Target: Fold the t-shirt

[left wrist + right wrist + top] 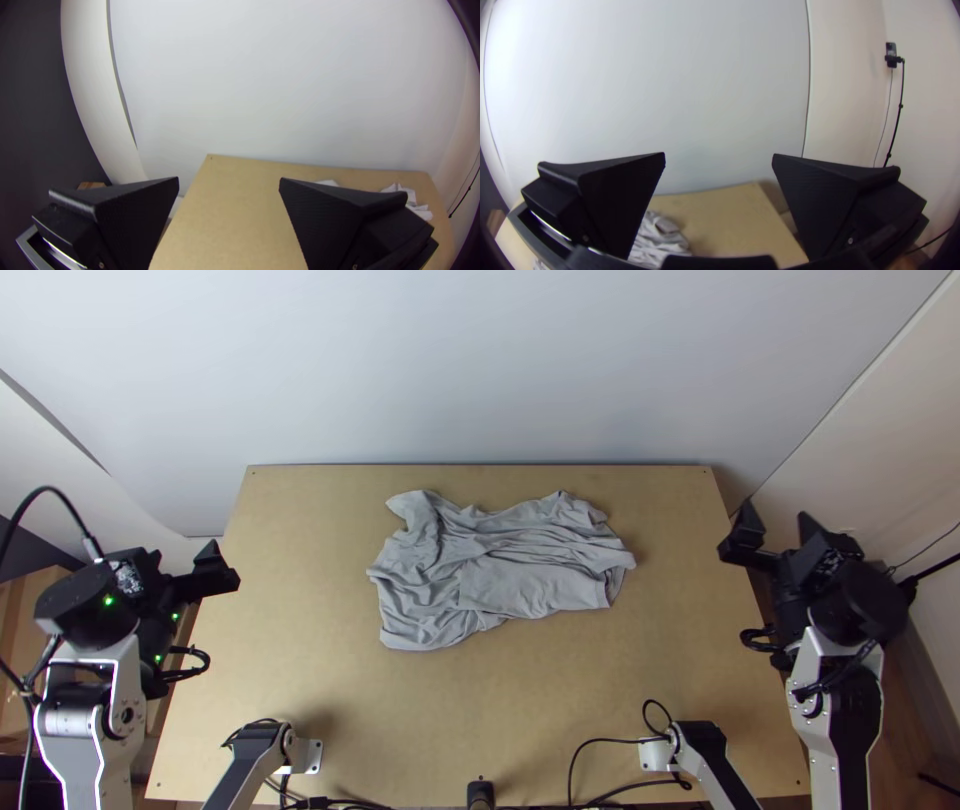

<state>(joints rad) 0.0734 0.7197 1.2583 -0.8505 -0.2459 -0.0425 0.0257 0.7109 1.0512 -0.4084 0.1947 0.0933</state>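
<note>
The left claw is standing released, its jaws spreading wide, and is hanging by the table's left edge. The right claw is likewise holding a released state—jaws set well apart—and is hanging by the table's right edge. Both are pointing toward the far side of the table.

Between the two claws, and apart from both, the grey t-shirt is lying across the middle of the table, sitting closer to the far edge than to the near one. It is resting in a loosely bunched state, longer from side to side, with creases running through it and layers overlapping. A smoother section is showing along the near side of its middle. The left portion is extending closer to the near edge; one rumpled lobe is projecting from its far left corner.

The light wooden table is supporting the garment. Black cables are running along the near edge, around the small brackets there. Beyond the far edge, a pale wall is rising. Farther out, in the right wrist view, a thin black stand is carrying a small dark device.
</note>
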